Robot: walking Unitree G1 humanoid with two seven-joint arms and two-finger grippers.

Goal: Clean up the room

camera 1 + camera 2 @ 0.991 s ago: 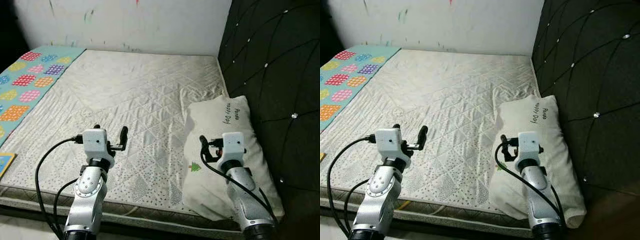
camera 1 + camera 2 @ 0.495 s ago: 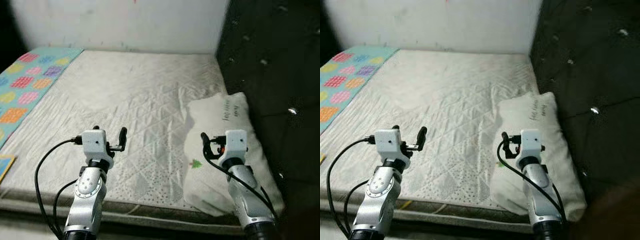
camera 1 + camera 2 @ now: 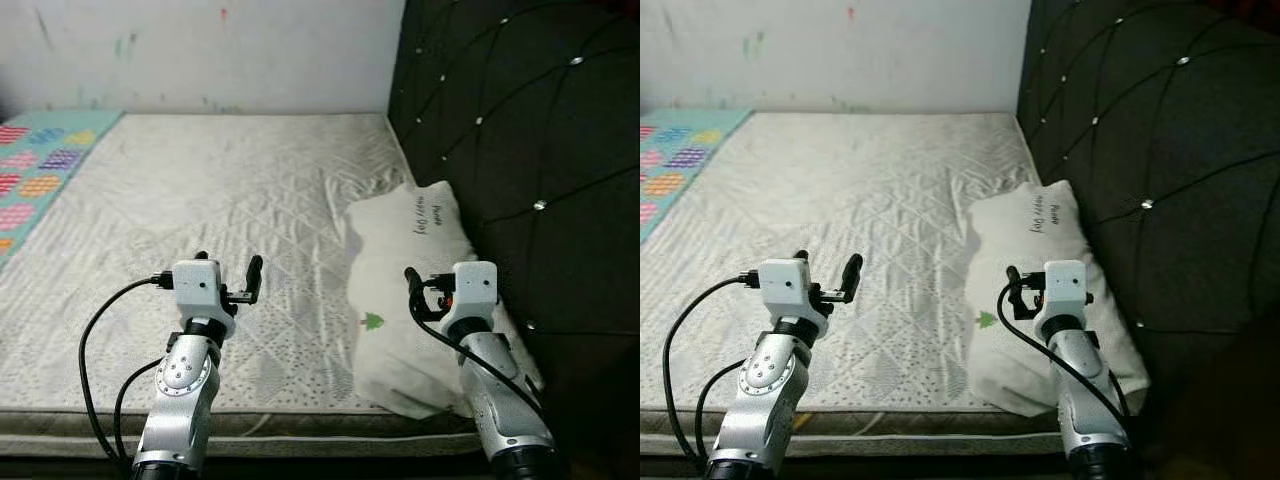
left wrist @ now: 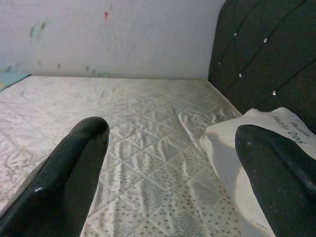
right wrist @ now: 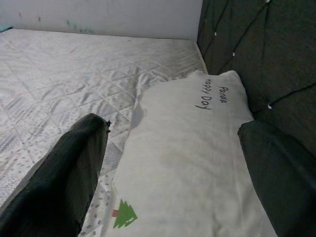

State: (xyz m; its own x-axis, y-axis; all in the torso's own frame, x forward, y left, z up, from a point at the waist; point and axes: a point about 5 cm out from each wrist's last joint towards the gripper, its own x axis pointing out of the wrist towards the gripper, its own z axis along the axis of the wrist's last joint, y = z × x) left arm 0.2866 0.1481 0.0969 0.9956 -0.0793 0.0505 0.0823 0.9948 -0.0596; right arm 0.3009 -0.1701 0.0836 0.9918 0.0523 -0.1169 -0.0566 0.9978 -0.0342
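A white pillow (image 3: 405,262) with a small green tree print and dark lettering lies on the pale quilted mattress (image 3: 210,200), against the black tufted headboard (image 3: 500,130). My right gripper (image 3: 440,290) is held open well above the pillow's near end, and in the right wrist view its fingers (image 5: 64,173) stand wide apart over the pillow (image 5: 187,148). Over the near part of the mattress, left of the pillow, my left gripper (image 3: 228,272) is open and holds nothing. Its fingers (image 4: 64,168) frame bare mattress (image 4: 143,123).
A colourful patterned blanket (image 3: 40,165) covers the far left of the bed. A white wall (image 3: 200,50) with small paint marks runs along the far side. The mattress's front edge (image 3: 300,425) is right below my arms.
The whole view has swung to the right, so the pillow and headboard sit nearer the middle and less of the blanket shows. Both grippers hold the same open pose.
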